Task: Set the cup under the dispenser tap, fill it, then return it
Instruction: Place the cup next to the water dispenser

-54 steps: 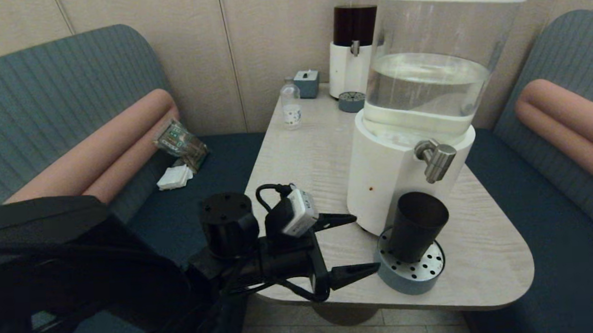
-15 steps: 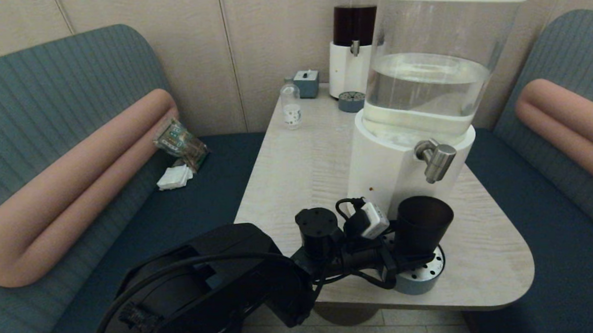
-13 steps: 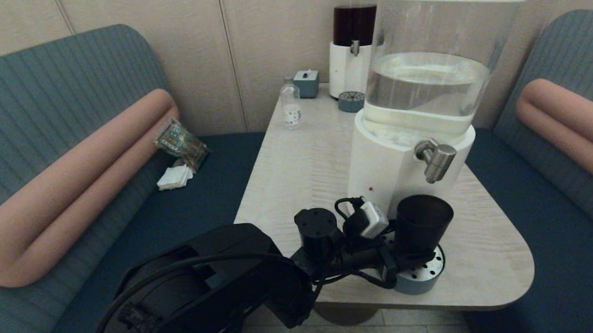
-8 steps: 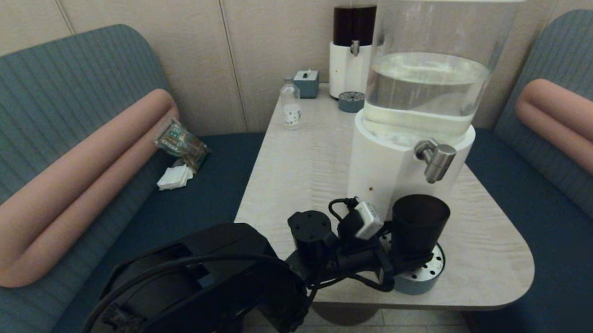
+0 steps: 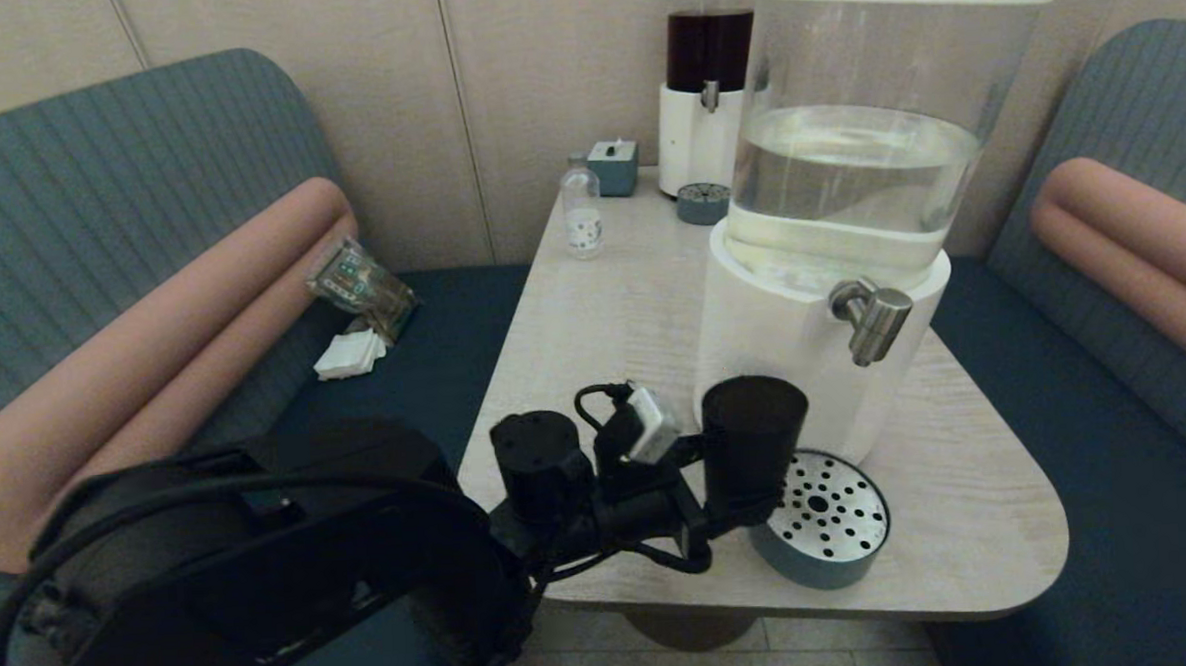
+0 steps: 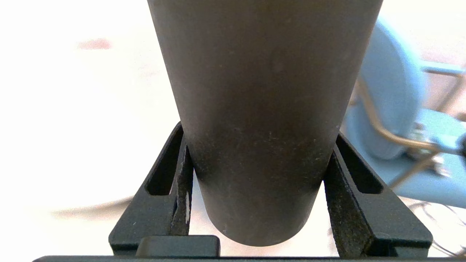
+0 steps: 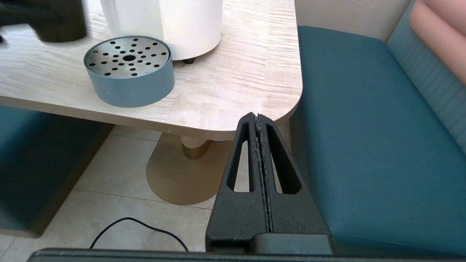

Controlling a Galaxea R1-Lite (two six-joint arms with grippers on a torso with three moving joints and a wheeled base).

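Observation:
The dark tapered cup [image 5: 753,441] is held upright above the table, left of the drip tray [image 5: 824,528] and off it. My left gripper [image 5: 736,507] is shut on the cup's lower body; in the left wrist view both fingers [image 6: 182,189] press against the cup [image 6: 262,109]. The brushed-steel dispenser tap [image 5: 871,318] juts from the white-based dispenser [image 5: 804,344], up and to the right of the cup. My right gripper [image 7: 257,118] is parked low beside the table's near right corner, shut on nothing. What is inside the cup is hidden.
Farther back on the table [image 5: 612,312] stand a small clear bottle [image 5: 581,213], a small grey box [image 5: 614,166] and a narrower dispenser [image 5: 704,88] with dark liquid. Benches [image 5: 101,294] flank the table. The perforated tray [image 7: 129,69] sits near the front edge.
My left gripper closed on the cup on the drip tray, then carried it left off the tray and away from under the tap. The tray's perforated top now shows bare.

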